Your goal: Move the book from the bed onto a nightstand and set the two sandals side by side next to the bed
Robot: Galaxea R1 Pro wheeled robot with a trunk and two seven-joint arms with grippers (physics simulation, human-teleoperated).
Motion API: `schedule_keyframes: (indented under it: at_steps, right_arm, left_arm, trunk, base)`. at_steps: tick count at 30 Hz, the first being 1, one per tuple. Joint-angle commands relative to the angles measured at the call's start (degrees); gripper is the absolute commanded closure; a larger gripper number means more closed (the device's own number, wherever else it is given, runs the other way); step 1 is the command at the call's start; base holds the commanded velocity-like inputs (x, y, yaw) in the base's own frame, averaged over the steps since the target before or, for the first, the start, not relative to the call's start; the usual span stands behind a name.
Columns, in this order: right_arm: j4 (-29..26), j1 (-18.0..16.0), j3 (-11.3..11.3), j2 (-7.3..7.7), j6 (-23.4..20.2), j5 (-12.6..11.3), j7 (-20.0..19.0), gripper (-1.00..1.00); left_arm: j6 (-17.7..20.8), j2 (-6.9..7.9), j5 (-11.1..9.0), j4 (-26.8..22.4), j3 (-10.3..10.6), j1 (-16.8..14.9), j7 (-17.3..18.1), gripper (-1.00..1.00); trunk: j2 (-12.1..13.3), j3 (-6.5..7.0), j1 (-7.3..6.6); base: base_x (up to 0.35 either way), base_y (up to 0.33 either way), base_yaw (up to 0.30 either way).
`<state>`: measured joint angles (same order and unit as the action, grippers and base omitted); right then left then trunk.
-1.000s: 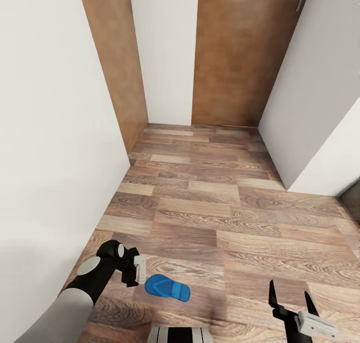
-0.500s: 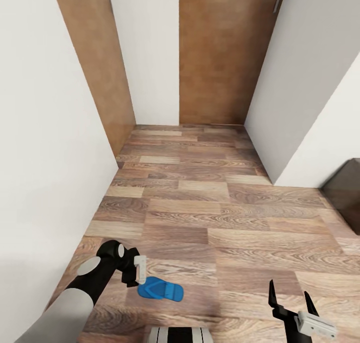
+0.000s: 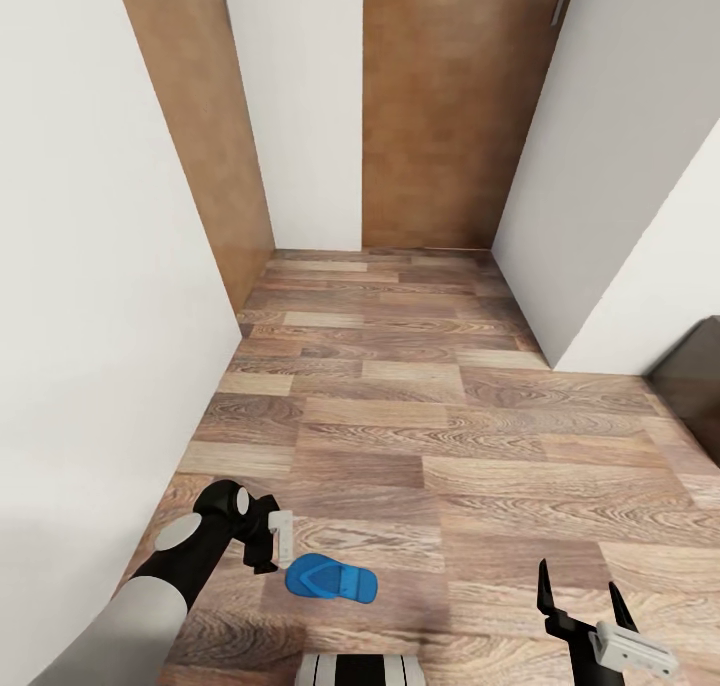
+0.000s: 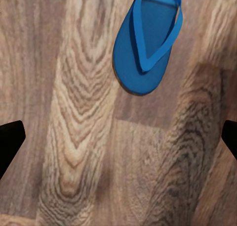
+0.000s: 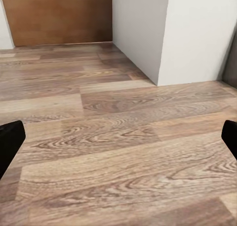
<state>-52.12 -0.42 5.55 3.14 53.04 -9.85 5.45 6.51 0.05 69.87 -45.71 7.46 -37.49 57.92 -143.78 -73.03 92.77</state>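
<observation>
A single bright blue flip-flop sandal (image 3: 331, 578) lies flat on the wood-plank floor (image 3: 450, 436) at the near left, just beside the left claw (image 3: 277, 543). The head view shows it as a smooth, matte oval with a V-shaped strap; the left wrist view gives its rounded end and the strap's two arms (image 4: 148, 38) in close detail, lying across a bold, swirling grain. No writing can be read on it.

The left claw (image 4: 118, 139) is spread, its two dark fingertips (image 4: 9, 144) well apart with only bare floor between them. The right claw (image 3: 582, 598) at the near right is likewise spread, its black fingers (image 3: 545, 586) pointed upward and holding nothing.

Farther off, plain white walls (image 3: 90, 296) frame a narrow passage ending in brown wooden doors (image 3: 450, 116). A dark glossy cabinet edge (image 3: 695, 381) shows at the far right.
</observation>
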Motion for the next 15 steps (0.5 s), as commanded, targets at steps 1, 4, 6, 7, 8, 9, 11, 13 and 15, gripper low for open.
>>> schedule_keyframes:
  at_steps: [1, 4, 6, 7, 8, 9, 11, 13, 15]
  right_arm:
    - [0.0, 0.0, -0.1, 0.03, 0.1, 0.0, 0.3, -1.00]
    - [0.0, 0.0, -0.1, -0.03, 0.1, 0.0, 0.3, -1.00]
    - [0.0, 0.0, -0.1, -0.05, 0.1, 0.0, 0.3, -1.00]
    - [0.0, 0.0, -0.1, -0.05, 0.1, 0.0, 0.3, -1.00]
    - [0.0, 0.0, -0.1, -0.06, 0.1, 0.0, 0.3, -1.00]
    - [0.0, 0.0, -0.1, -0.06, 0.1, 0.0, 0.3, -1.00]
    - [0.0, 0.0, -0.1, -0.05, 0.1, 0.0, 0.3, -1.00]
    - [0.0, 0.0, -0.1, -0.04, 0.1, 0.0, 0.3, -1.00]
    - [0.0, 0.0, -0.1, -0.05, 0.1, 0.0, 0.3, -1.00]
  left_arm:
    - [0.6, -0.01, 0.0, -0.1, 0.1, 0.0, 0.3, -1.00]
    - [0.6, 0.02, 0.0, -0.1, 0.1, 0.0, 0.3, -1.00]
    - [0.6, 0.00, 0.0, -0.1, 0.1, 0.0, 0.3, -1.00]
    - [0.6, -0.02, 0.0, -0.1, 0.1, 0.0, 0.3, -1.00]
    - [0.6, 0.00, 0.0, -0.1, 0.1, 0.0, 0.3, -1.00]
    - [0.6, -0.01, 0.0, -0.1, 0.1, 0.0, 0.3, -1.00]
    - [0.6, -0.03, 0.0, -0.1, 0.1, 0.0, 0.3, -1.00]
    - [0.6, -0.06, 0.0, -0.1, 0.1, 0.0, 0.3, -1.00]
    - [0.6, -0.11, 0.0, -0.1, 0.1, 0.0, 0.3, -1.00]
  trunk:
    - [0.0, -0.04, -0.01]
    - [0.0, -0.04, -0.01]
    - [0.0, -0.04, -0.01]
    - [0.0, -0.04, -0.01]
    - [0.0, -0.04, -0.01]
    - [0.0, -0.04, -0.01]
    - [0.0, -0.04, -0.01]
    - [0.0, -0.04, -0.01]
    - [0.0, -0.04, -0.01]
  base:
    - [0.000, 0.001, 0.000]
    - [0.000, 0.000, 0.000]
    - [0.000, 0.000, 0.000]
    - [0.000, 0.000, 0.000]
    - [0.000, 0.000, 0.000]
    - [0.000, 0.000, 0.000]
    - [0.000, 0.055, 0.000]
    - [0.000, 0.189, 0.000]
    - [0.000, 0.223, 0.000]
